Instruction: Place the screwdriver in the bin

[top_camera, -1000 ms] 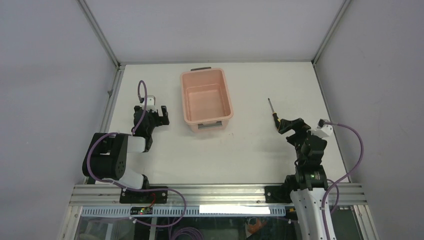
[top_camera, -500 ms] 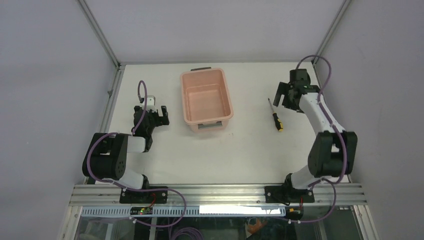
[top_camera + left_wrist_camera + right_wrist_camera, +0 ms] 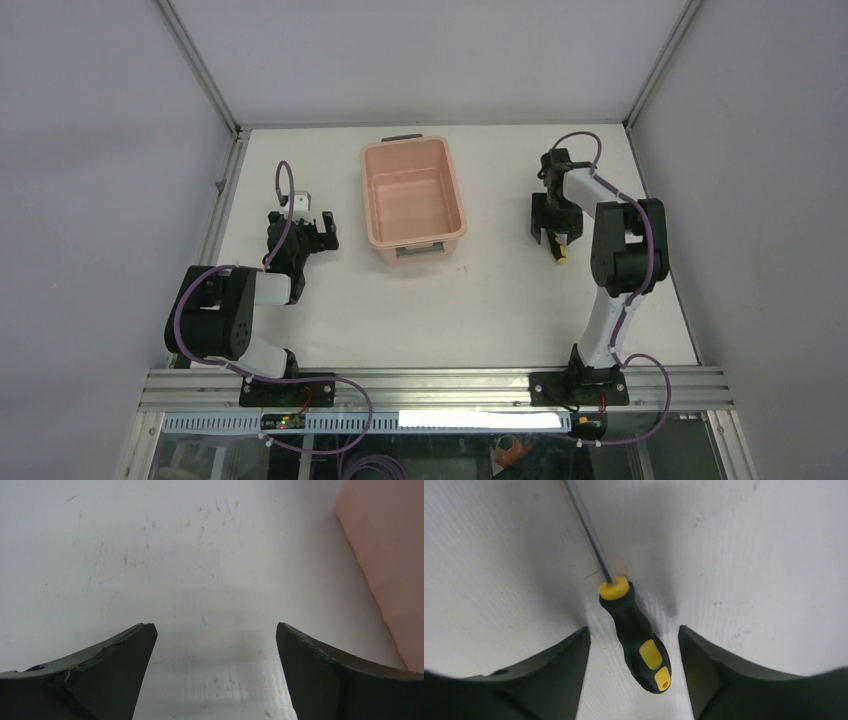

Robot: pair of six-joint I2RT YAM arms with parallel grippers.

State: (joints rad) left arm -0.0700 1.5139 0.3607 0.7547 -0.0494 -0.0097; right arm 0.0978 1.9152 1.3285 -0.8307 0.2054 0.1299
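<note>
Screwdriver [image 3: 630,617]: lies flat on worktop [image 3: 480,300], right of bin [image 3: 412,200], well apart from it.
Axis: long axis runs approx far–near; thin shaft twd far edge, black/yellow handle twd near edge.
R gripper [image 3: 632,630]: spread, one finger each side of handle, gap both sides, no contact.
L gripper [image 3: 215,627]: spread, over bare worktop near bin's left side.
Hidden: top view, shaft under R gripper, only handle end shows; R wrist view, shaft tip cut off at top edge; L wrist view, bin just a blurred pink strip at right edge.
</note>
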